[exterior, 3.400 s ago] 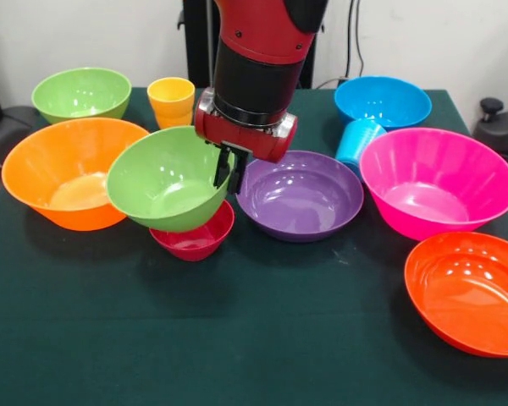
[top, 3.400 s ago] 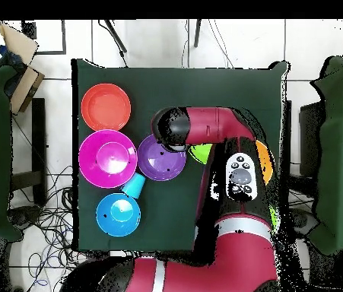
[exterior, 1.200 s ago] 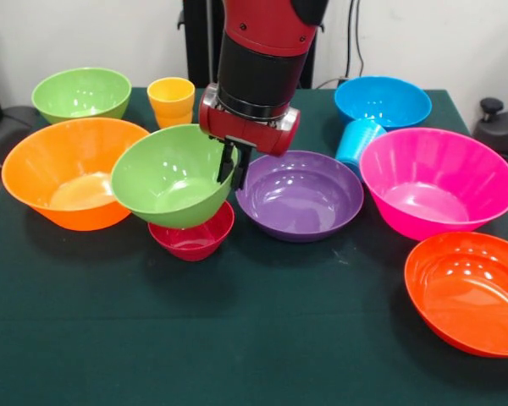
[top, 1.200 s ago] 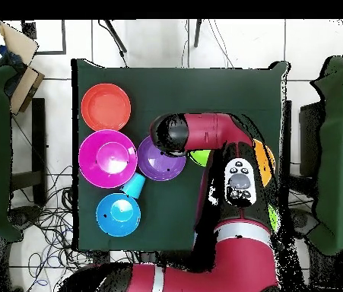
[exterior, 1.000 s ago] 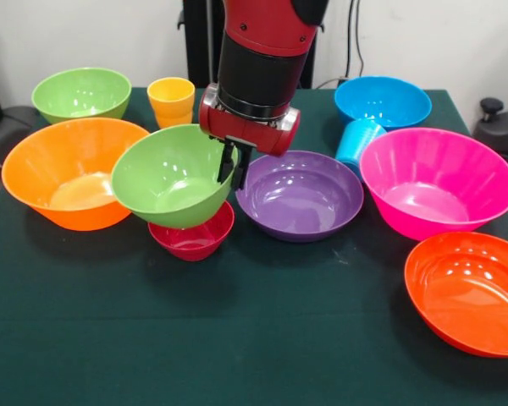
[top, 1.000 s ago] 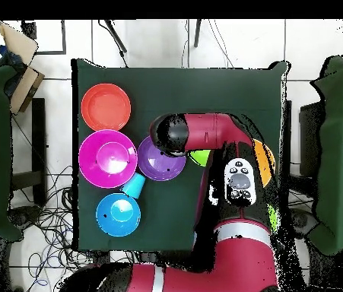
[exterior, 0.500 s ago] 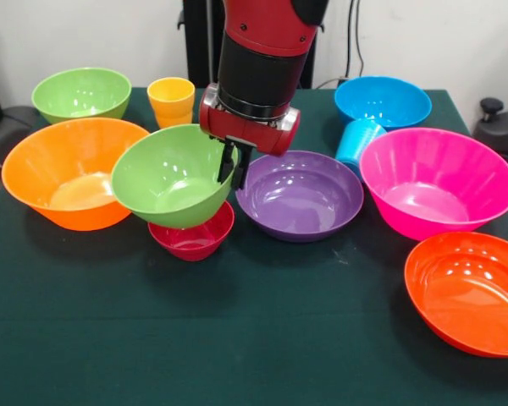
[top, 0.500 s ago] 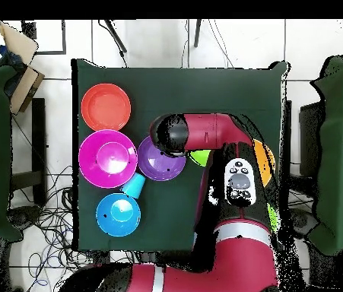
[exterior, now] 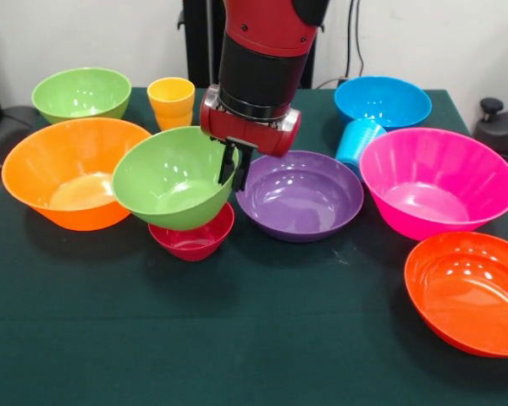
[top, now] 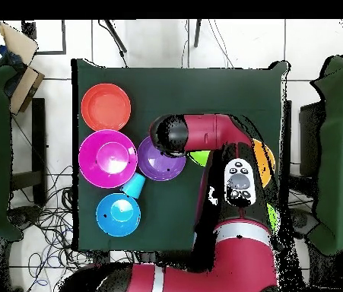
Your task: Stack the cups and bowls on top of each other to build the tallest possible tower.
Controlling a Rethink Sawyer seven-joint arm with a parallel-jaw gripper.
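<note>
Gripper clamped on right rim of green bowl, fingers straddling rim. Bowl held tilted, base in the air above small crimson bowl. Orange bowl touching at left; purple bowl just beside at right. Yellow-orange cup behind, apart. Open table at front edge.
</note>
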